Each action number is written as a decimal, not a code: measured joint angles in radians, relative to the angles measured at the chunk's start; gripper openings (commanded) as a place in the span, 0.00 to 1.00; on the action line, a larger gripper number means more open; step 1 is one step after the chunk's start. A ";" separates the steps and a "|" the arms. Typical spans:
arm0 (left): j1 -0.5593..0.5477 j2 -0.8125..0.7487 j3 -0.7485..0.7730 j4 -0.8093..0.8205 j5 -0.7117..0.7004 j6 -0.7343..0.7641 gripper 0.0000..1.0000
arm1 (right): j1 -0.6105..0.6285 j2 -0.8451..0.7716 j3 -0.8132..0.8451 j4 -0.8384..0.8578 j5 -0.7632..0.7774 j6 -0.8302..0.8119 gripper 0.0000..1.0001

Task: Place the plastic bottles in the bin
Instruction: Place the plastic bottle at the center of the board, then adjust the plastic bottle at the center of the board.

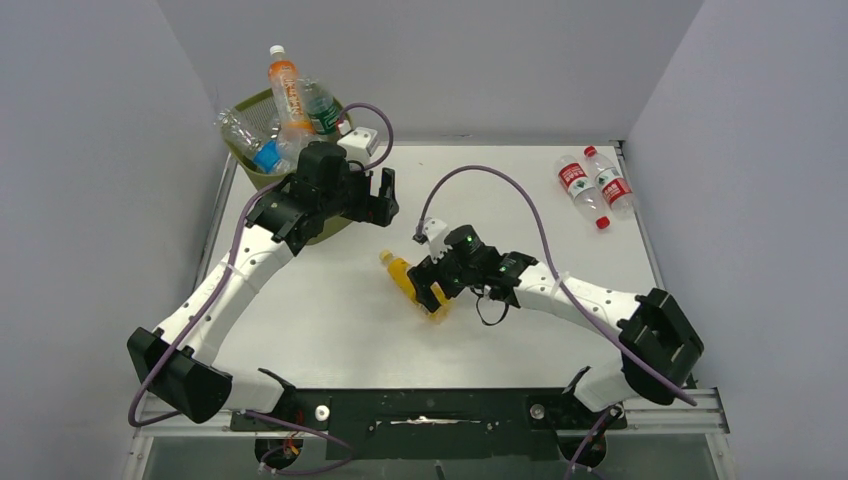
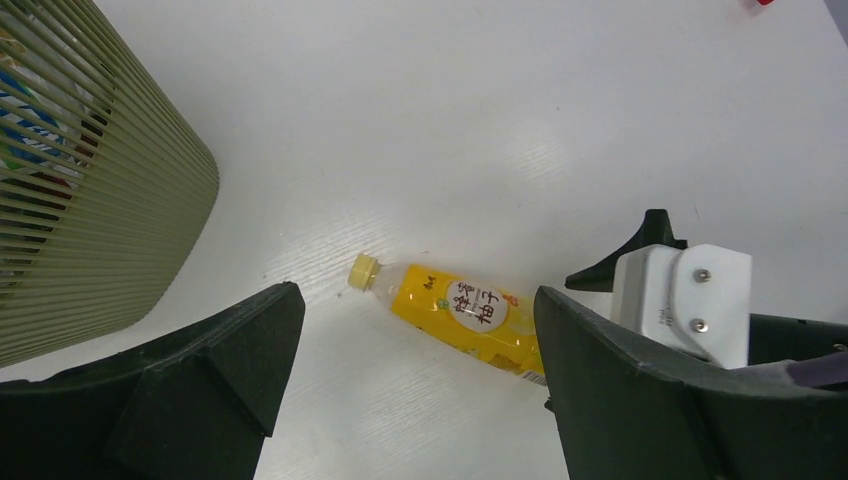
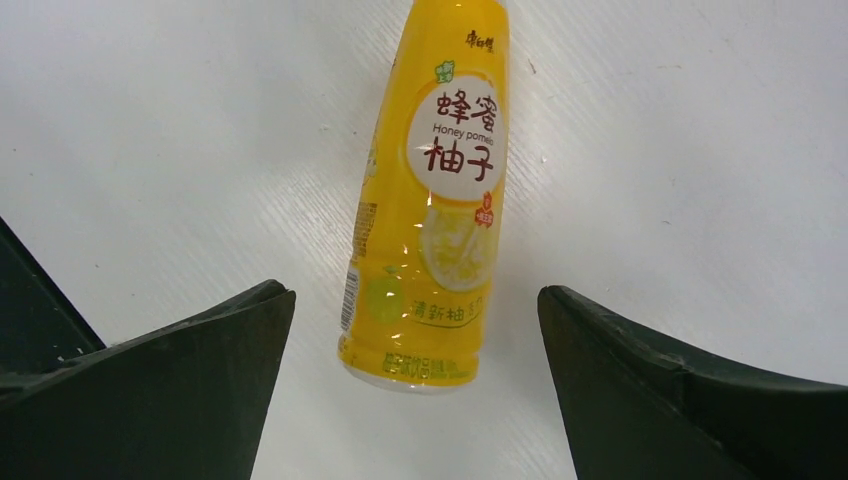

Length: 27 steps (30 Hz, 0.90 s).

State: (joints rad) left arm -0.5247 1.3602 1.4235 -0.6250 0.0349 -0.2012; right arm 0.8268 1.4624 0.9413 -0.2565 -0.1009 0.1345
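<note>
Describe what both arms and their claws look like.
Both the left arm and right arm have white link shells with black joints and bases. A purple cable loops along each. The left claw and right claw are black, with two broad wedge-shaped fingers. A green light glows on the right wrist.

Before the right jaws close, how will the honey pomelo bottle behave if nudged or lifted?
The honey pomelo bottle lies on its side on the white table, so its round body would probably roll if nudged. Its glossy sleeve may slip in a light grip. The sleeve hides the fill, so weight is uncertain.
</note>
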 measured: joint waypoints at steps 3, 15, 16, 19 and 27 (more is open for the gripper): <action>0.000 0.001 0.000 0.000 0.001 0.000 0.86 | 0.000 -0.043 -0.005 0.000 0.000 0.016 0.99; -0.011 0.024 0.000 0.000 0.003 0.000 0.86 | 0.000 -0.210 -0.035 -0.005 0.005 0.075 0.99; -0.011 0.026 0.000 0.000 0.003 0.000 0.86 | 0.000 -0.224 -0.039 -0.005 0.005 0.080 0.99; -0.013 0.032 0.000 0.000 0.003 0.000 0.86 | 0.000 -0.268 -0.054 -0.006 0.006 0.095 0.99; -0.023 0.043 0.002 0.000 0.003 0.000 0.86 | 0.004 -0.299 -0.066 -0.007 0.011 0.125 1.00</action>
State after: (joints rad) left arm -0.5476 1.4033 1.4258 -0.6247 0.0376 -0.2012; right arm 0.8310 1.1637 0.8757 -0.2638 -0.0898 0.2592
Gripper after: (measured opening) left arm 0.865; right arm 0.995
